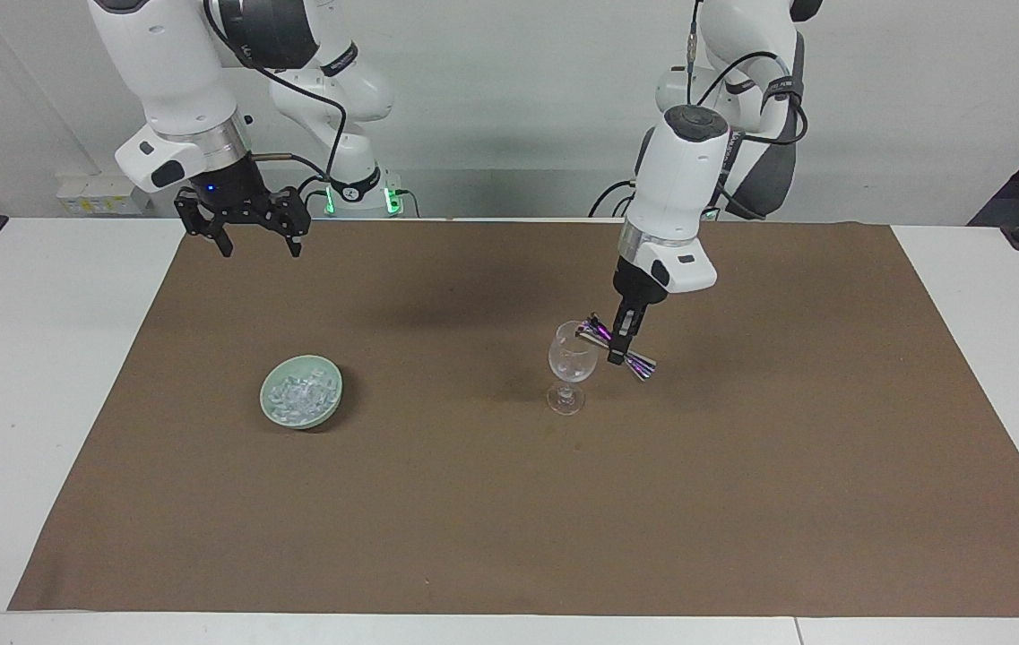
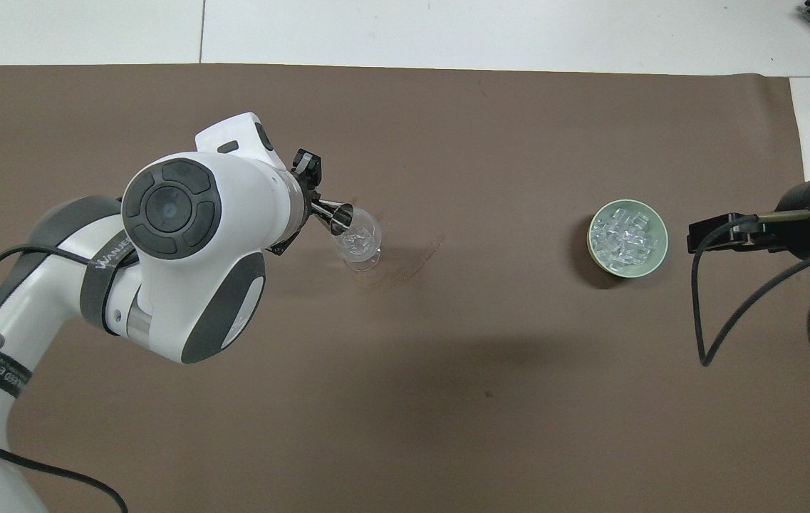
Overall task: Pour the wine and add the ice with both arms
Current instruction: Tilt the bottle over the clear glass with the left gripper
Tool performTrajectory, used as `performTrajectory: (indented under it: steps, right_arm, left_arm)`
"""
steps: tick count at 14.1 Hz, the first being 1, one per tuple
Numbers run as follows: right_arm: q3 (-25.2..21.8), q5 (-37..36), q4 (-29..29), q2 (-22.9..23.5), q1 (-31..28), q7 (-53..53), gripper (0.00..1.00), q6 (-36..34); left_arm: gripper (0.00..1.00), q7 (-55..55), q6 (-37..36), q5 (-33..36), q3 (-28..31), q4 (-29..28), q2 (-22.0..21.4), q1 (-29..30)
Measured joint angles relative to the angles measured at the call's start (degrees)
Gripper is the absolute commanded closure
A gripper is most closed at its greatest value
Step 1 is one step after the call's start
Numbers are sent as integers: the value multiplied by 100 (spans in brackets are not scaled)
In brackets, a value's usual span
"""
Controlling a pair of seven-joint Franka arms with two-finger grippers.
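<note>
We see the left gripper with its fingers clamped on a tilted metal jigger over the wine glass, while the right gripper waits with fingers spread wide, empty, and the ice sits in the green bowl on the worktop.

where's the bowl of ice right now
The pale green bowl of ice sits on the brown mat toward the right arm's end, level with the stemmed glass.
</note>
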Motion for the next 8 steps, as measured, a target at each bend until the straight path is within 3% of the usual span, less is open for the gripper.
performTrajectory:
  steps: [8]
  right_arm:
    - [0,0,0,0,0,0,0,0]
  left_arm:
    - [100,-38,32,304,1,0,0,-92]
